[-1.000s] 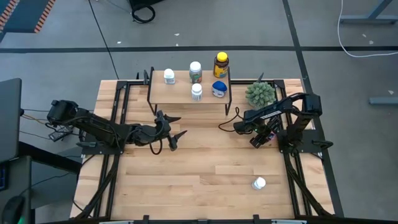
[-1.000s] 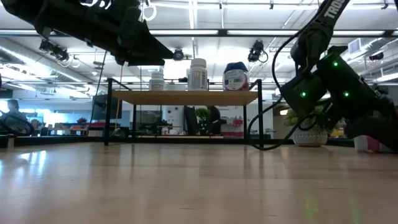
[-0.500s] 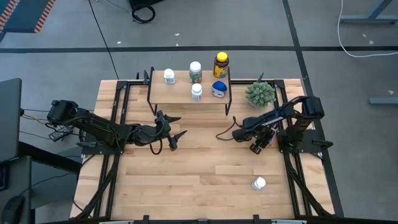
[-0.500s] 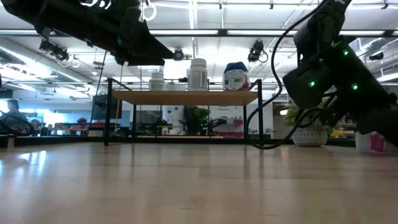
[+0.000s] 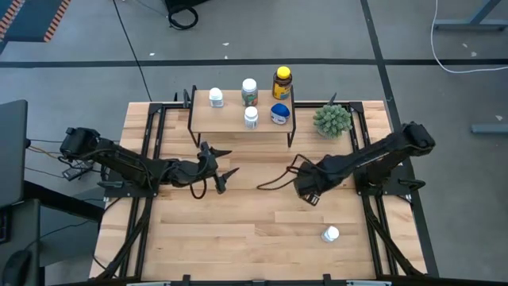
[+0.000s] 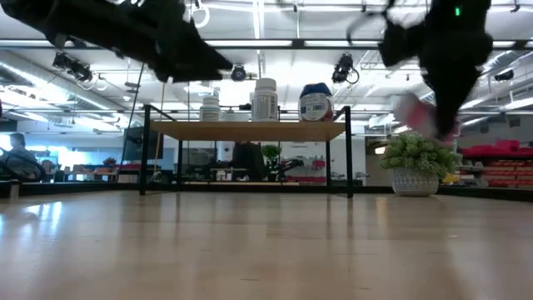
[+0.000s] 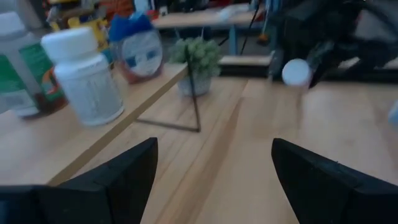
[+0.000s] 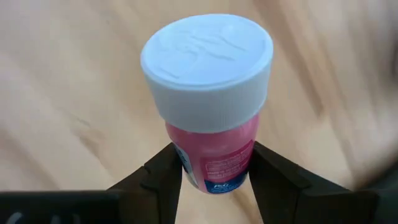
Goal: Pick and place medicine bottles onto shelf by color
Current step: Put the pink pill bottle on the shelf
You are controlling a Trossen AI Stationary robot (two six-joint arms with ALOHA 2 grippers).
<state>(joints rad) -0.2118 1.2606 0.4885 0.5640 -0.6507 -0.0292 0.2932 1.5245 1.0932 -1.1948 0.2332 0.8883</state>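
Observation:
The shelf (image 5: 238,121) stands at the table's far side on thin black legs. On it stand three white-capped bottles (image 5: 216,97) (image 5: 249,89) (image 5: 251,117), the amber yellow-capped bottle (image 5: 282,82) and the squat blue-lidded one (image 5: 279,114). One more white-capped bottle (image 5: 330,234) stands on the table near the right front. My right gripper (image 5: 305,191) is shut on the pink-labelled bottle (image 8: 208,112), right of the table's middle. My left gripper (image 5: 230,161) is open and empty, in front of the shelf's near edge. My right gripper pinches the pink-labelled bottle between its two fingers (image 8: 165,177), on the two sides of the pink label (image 8: 214,165) below the white cap. The bottle is lifted clear of the table and tilted (image 6: 425,117), its cap (image 8: 208,62) away from the fingers.
A green spiky potted plant (image 5: 332,119) stands right of the shelf. Black frame rails run along the table's left and right sides (image 5: 373,214). Bare wood lies between the shelf and the near edge.
My right gripper has gone from beside the plant toward the table's middle and near edge, and up, carrying the pink-labelled bottle, which now hangs clear of the table.

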